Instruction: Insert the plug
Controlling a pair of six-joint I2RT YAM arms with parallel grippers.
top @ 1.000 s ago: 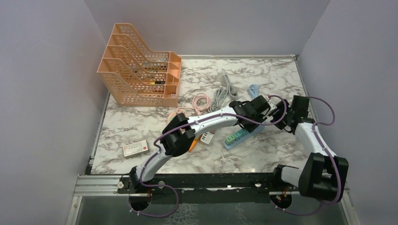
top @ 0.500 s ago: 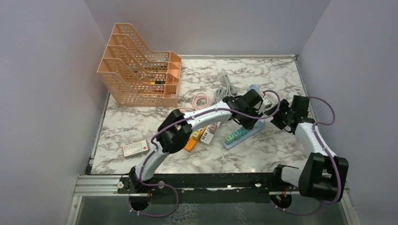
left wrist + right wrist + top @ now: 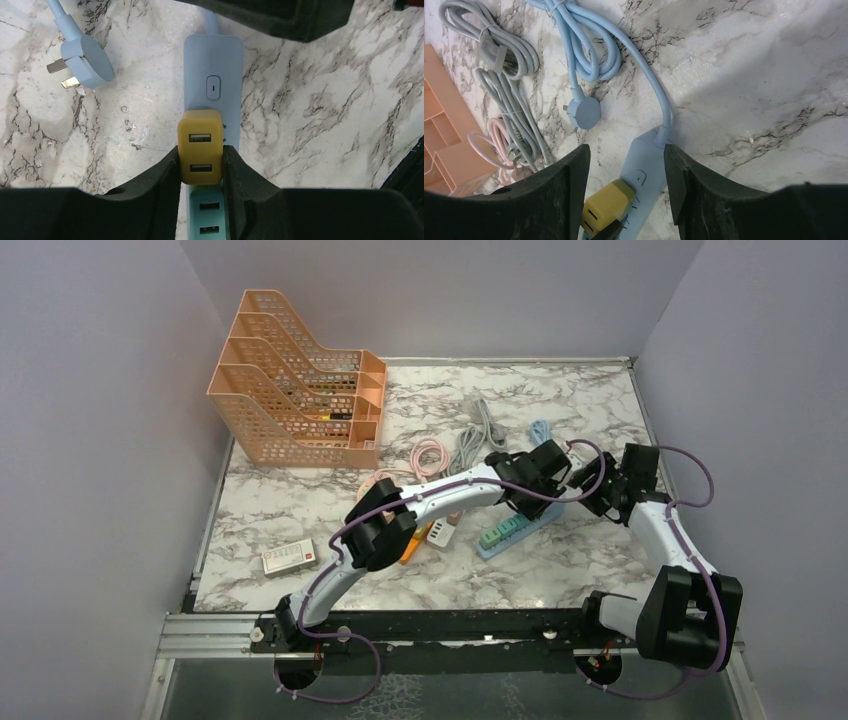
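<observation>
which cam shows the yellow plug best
Left wrist: the yellow plug sits centred, both USB ports visible, held by the left gripper over the power strip. Right wrist catches part at its bottom edge; top external hides it under the left arm.

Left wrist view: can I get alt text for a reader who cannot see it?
The left gripper is shut on a yellow charger that stands on a pale blue power strip, just below the strip's switch. A blue plug lies loose on the marble table beside the strip.
</observation>
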